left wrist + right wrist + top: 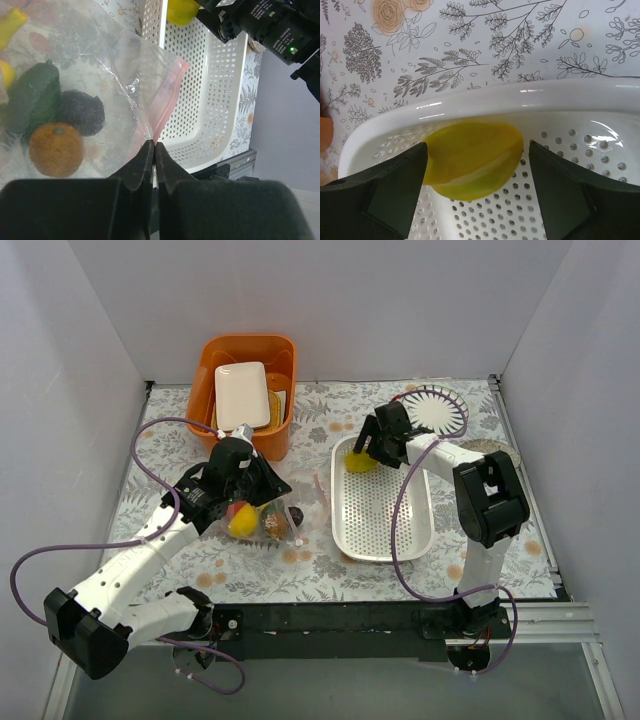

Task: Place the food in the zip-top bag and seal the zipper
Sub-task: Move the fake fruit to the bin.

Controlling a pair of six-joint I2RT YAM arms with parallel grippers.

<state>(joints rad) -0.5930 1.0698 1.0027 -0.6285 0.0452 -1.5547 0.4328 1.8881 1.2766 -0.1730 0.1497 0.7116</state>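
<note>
Inside the white basket point(385, 525) lies a yellow fruit point(472, 157).

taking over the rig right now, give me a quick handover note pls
Left gripper: shut on the zip-top bag, right at its pink zipper.
Right gripper: open, fingers either side of the yellow piece at the far end of the white basket.
Done: green piece, dark piece and orange piece are in the bag.
Left: grasp the yellow piece, bag it, then seal the zipper.
</note>
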